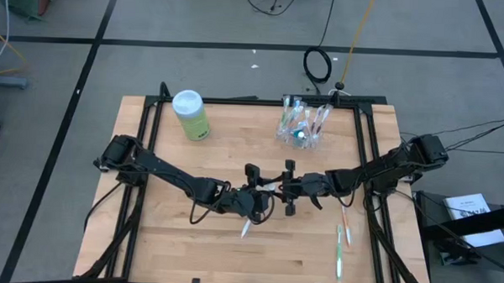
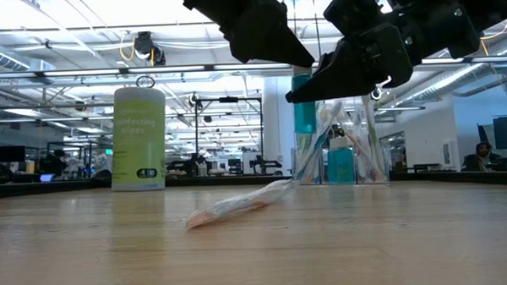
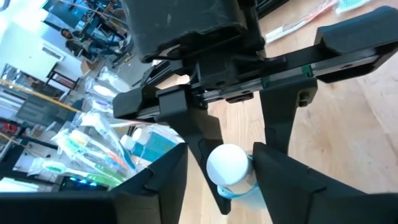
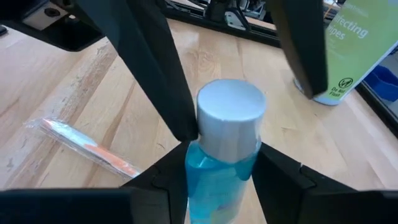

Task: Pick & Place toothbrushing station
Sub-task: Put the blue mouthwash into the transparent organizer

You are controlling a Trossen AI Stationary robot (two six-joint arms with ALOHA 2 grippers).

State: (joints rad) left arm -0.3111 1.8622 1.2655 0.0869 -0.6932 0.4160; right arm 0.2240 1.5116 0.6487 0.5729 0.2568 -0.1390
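Observation:
A small blue bottle with a white cap (image 4: 229,115) is held in the air over the table's middle, between my two grippers, which meet tip to tip. My right gripper (image 4: 221,177) is shut on the bottle; it also shows in the high view (image 1: 279,189). My left gripper (image 3: 219,177) is open, its fingers on either side of the cap (image 3: 227,163); it too shows in the high view (image 1: 263,195). The clear cup (image 1: 301,124) with toothbrushes and bottles stands at the far edge. A wrapped toothbrush (image 1: 247,228) lies flat below the grippers. My right gripper pinches the bottle's blue body (image 4: 219,163) between its two fingers, just below the cap. The fingers come level from the table's right and lie across the upright bottle. The cap points up above the fingertips, clear of the table. My left gripper has one finger (image 4: 177,118) right beside the cap; I cannot tell whether it touches.
A light-green canister with a white lid (image 1: 191,114) stands at the far left. Two more toothbrushes (image 1: 343,237) lie near the table's right edge. The wrapped toothbrush also shows in the low view (image 2: 239,206), in front of the cup (image 2: 338,152).

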